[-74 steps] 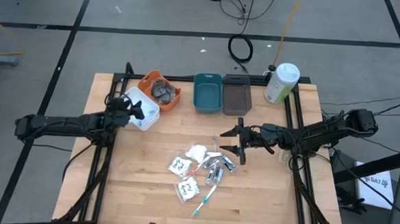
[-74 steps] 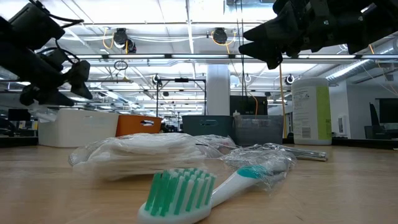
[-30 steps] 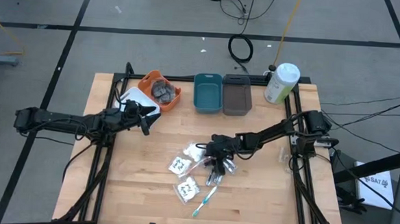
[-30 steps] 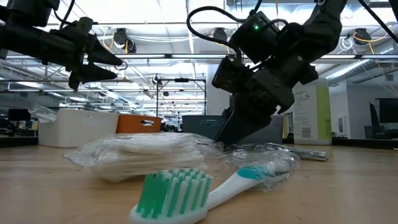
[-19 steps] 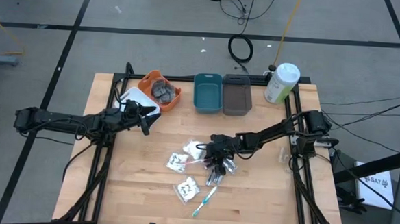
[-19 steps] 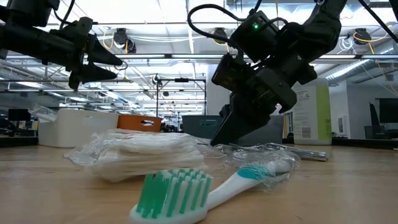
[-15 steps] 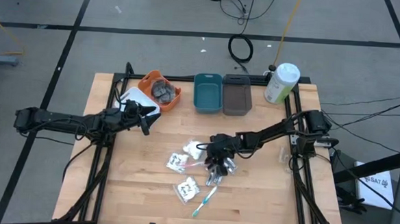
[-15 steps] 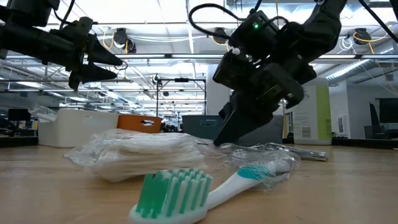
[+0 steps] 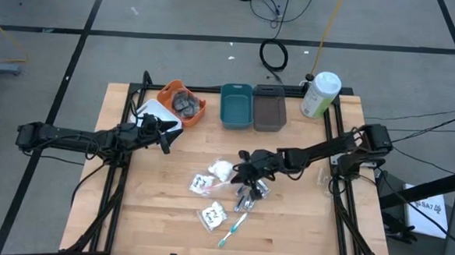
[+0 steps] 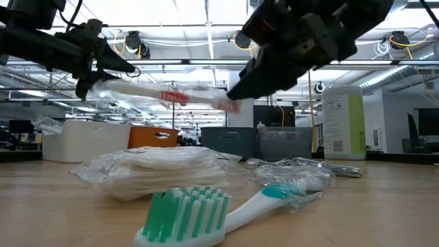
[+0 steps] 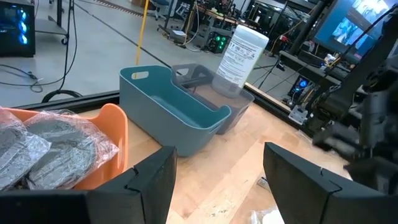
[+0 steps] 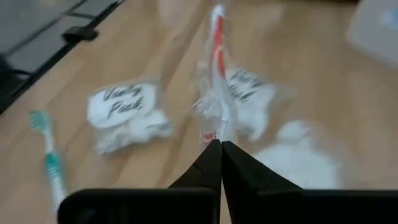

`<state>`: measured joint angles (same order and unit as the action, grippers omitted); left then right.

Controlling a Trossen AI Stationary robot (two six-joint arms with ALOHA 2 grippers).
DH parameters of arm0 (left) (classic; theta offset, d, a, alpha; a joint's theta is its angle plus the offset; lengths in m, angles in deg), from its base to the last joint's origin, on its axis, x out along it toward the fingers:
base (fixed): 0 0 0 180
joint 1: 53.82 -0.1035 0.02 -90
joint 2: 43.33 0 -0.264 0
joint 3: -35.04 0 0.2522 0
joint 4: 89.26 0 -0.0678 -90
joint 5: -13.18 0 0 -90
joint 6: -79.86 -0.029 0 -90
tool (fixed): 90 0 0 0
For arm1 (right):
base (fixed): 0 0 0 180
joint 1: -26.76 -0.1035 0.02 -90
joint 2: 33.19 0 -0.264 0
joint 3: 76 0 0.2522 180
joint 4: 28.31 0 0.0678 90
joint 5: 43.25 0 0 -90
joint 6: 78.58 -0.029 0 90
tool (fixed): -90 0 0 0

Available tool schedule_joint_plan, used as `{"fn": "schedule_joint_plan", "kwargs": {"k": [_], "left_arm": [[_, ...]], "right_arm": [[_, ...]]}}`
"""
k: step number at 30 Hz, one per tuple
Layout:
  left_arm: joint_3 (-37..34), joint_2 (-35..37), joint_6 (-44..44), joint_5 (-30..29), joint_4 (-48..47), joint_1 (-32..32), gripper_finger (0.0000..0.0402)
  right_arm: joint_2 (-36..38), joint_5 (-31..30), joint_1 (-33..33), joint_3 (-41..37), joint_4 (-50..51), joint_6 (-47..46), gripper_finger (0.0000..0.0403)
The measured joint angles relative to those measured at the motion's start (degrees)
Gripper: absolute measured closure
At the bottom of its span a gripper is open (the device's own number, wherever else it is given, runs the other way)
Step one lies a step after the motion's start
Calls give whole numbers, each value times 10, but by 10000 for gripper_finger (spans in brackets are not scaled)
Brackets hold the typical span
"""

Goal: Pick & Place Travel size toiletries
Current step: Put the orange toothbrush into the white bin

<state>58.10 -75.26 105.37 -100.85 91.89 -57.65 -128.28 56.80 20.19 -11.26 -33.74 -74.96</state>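
High view, table inventory: right gripper (image 9: 241, 169) stood over the middle of the wooden table (image 9: 300, 225), fingers pressed together on a clear-wrapped toothbrush with red marking (image 12: 217, 56), which was lifted off the board and hung level in the low view (image 10: 161, 95). Remaining toiletries lay loose below and beside it: white packets (image 9: 211, 215), silver tubes (image 9: 249, 193), one teal-white toothbrush (image 9: 231, 228) nearest the front edge. Left gripper (image 9: 163, 134) waited near the white bin (image 9: 170, 111) at the table's left rear, fingers (image 11: 149, 180) spread, nothing between them. Rear row: orange bin (image 9: 175, 89) with wrapped grey discs (image 9: 185, 103), teal bin (image 9: 236, 106), grey bin (image 9: 269, 109), white-and-green bottle (image 9: 320, 94) at the right rear corner
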Motion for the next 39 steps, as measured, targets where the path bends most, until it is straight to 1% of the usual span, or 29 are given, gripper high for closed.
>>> {"fn": "schedule_joint_plan", "kwargs": {"k": [4, 6, 9, 13, 16, 19, 21, 26, 29, 34, 36, 39], "left_arm": [[0, 0, -34, 34, 26, 3, 165], [0, -1, -47, 50, 42, 8, 165], [0, -1, -67, 56, 52, 18, 165], [0, -10, -99, 57, 54, 32, 165], [0, -26, -130, 60, 69, 42, 165], [0, -54, -168, 69, 112, 57, 165], [0, -82, -198, 94, 162, 70, 165], [0, -174, -272, 167, 340, 103, 165], [9, -235, -285, 176, 419, 118, 165], [56, -325, -310, 176, 432, 126, 165], [88, -360, -334, 177, 433, 126, 165], [137, -408, -366, 196, 433, 126, 165]], "right_arm": [[22, -57, 2, -1, -9, 17, 402], [29, -71, 6, -14, -48, 21, 402], [30, -64, 14, -45, -159, 17, 402], [29, -21, 29, -93, -304, -8, 402], [29, -11, 37, -119, -404, -31, 402], [29, -10, 36, -141, -491, -40, 402], [30, -9, 36, -148, -525, -40, 402], [30, -11, 36, -151, -521, -40, 403], [30, -12, 36, -151, -513, -40, 403], [30, -12, 36, -151, -513, -40, 403], [30, -12, 36, -151, -509, -40, 403], [30, -12, 36, -151, -506, -40, 403]]}}
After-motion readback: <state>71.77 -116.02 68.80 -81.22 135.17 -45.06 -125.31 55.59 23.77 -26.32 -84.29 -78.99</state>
